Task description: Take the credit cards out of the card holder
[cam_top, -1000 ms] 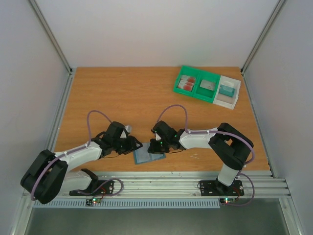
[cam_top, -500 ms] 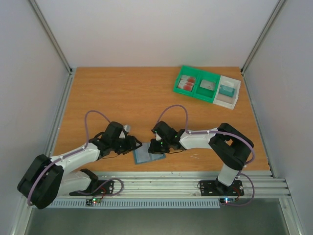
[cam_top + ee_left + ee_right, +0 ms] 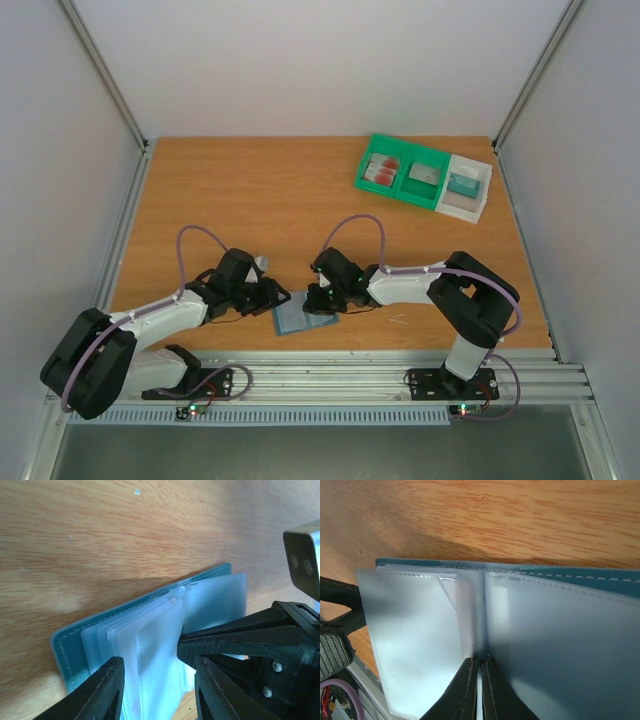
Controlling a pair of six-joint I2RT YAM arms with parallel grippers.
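Observation:
The card holder lies open on the table near the front edge, between both grippers. Its blue-grey cover faces down and pale see-through sleeves fan upward. My left gripper is open, its two fingers standing either side of the raised sleeves. My right gripper is shut on the thin edge of one sleeve at the spine; its fingers reach in from the right in the left wrist view. Red credit cards lie in the green tray's left compartment.
The green two-compartment tray stands at the back right, with a grey piece in its right half. A white tray beside it holds a teal piece. Metal rails run along the table's front edge.
The left arm's rear link swayed a little and came back. Both grippers and the card holder stay where they were.

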